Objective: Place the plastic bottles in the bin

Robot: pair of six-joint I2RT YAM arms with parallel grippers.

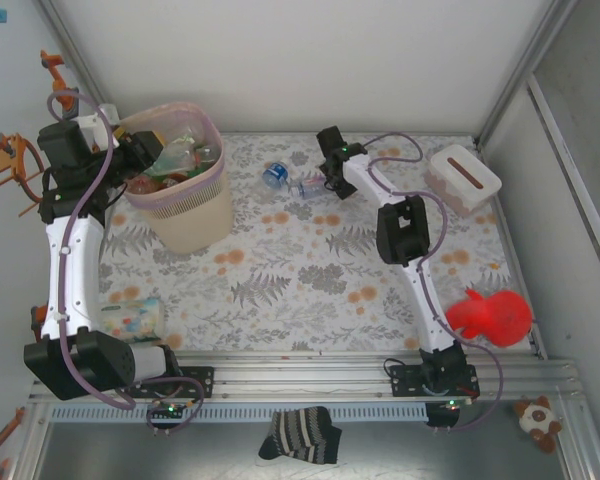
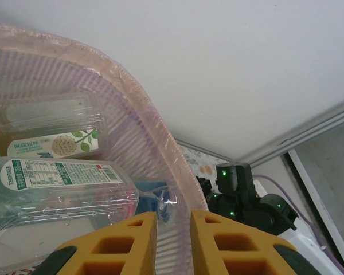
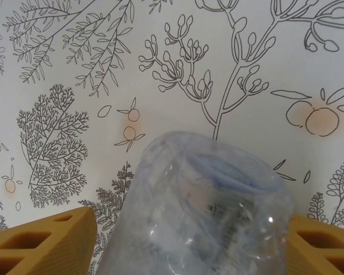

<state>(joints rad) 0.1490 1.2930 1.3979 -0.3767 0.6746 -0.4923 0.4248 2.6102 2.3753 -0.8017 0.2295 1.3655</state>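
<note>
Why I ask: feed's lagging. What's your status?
Left gripper partly open around wall of tall pale pink translucent bin. Right gripper around clear crushed plastic bottle, grip unconfirmed. Blue-labelled bottle beside it.

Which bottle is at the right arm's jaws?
Look at the flowery table's far side, between the pink bin and the white box. Two bottles lie there. Pick the clear one between the right arm's jaws, not the blue one nearer the bin.

Print on bottle label (image 2: 60,173) unreadable
</note>
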